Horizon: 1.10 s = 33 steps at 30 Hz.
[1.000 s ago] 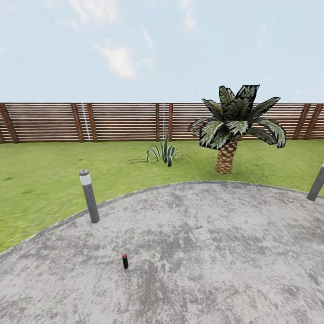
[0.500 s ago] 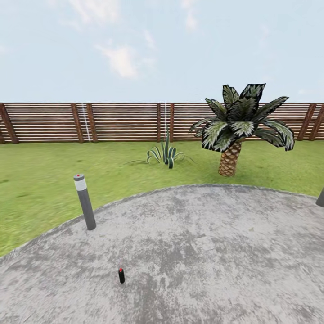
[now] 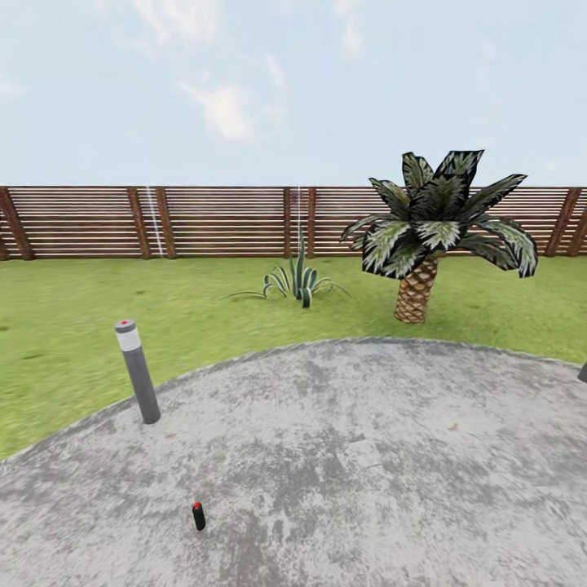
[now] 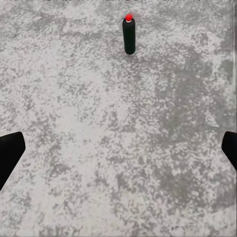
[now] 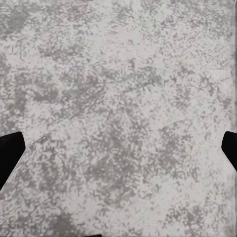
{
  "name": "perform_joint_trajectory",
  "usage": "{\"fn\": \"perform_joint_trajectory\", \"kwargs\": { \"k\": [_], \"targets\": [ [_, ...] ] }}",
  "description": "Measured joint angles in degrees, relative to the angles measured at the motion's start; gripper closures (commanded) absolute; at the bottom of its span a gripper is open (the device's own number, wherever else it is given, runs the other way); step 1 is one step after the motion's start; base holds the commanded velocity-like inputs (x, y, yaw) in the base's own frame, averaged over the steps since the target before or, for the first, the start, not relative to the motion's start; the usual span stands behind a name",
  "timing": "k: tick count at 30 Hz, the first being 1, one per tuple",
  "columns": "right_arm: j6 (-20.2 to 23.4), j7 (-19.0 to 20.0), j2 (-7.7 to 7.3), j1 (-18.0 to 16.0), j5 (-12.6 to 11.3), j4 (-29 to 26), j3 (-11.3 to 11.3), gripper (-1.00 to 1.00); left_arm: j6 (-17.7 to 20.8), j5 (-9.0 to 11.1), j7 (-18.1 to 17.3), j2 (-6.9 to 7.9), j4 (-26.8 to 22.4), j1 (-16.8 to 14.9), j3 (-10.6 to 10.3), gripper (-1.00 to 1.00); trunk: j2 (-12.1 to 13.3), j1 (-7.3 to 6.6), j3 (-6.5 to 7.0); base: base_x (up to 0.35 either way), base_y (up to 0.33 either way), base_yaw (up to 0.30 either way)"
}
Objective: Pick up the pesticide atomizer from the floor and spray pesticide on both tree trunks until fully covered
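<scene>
Fenced garden [image 3: 73, 310] with paved patio [image 3: 391, 456]

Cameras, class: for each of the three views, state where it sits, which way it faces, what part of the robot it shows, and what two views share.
Head view: high on the robot, facing forward over the grey paved floor toward the lawn and fence; the atomizer stands low left.
Left wrist view: near the left gripper, facing down at the floor; dark fingertips at both edges, wide apart.
Right wrist view: near the right gripper, facing bare paving; fingertips likewise apart.
Shared: head and left wrist views both show the atomizer.
</scene>
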Motion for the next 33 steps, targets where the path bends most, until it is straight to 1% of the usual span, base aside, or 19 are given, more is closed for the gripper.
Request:
{"fn": "perform_joint_trajectory", "kwargs": {
  "k": [9,17,27,33],
  "targets": [
    [0.0,0.0,0.00,0.0,0.0,0.0,0.0,-1.00,0.0,0.0,0.0,0.00,0.0,0.0,0.0,-1.00,0.0,0.00,0.00,0.164,-0.276,0.207],
    [0.0,0.0,0.00,0.0,0.0,0.0,0.0,-1.00,0.0,0.0,0.0,0.00,0.0,0.0,0.0,-1.00,0.0,0.00,0.00,0.166,-0.272,0.054],
    [0.0,0.0,0.00,0.0,0.0,0.0,0.0,-1.00,0.0,0.0,0.0,0.00,0.0,0.0,0.0,-1.00,0.0,-0.01,0.00,0.222,-0.173,0.007],
    [0.0,0.0,0.00,0.0,0.0,0.0,0.0,-1.00,0.0,0.0,0.0,0.00,0.0,0.0,0.0,-1.00,0.0,-0.01,0.00,0.240,-0.181,0.216]
  ]
}}
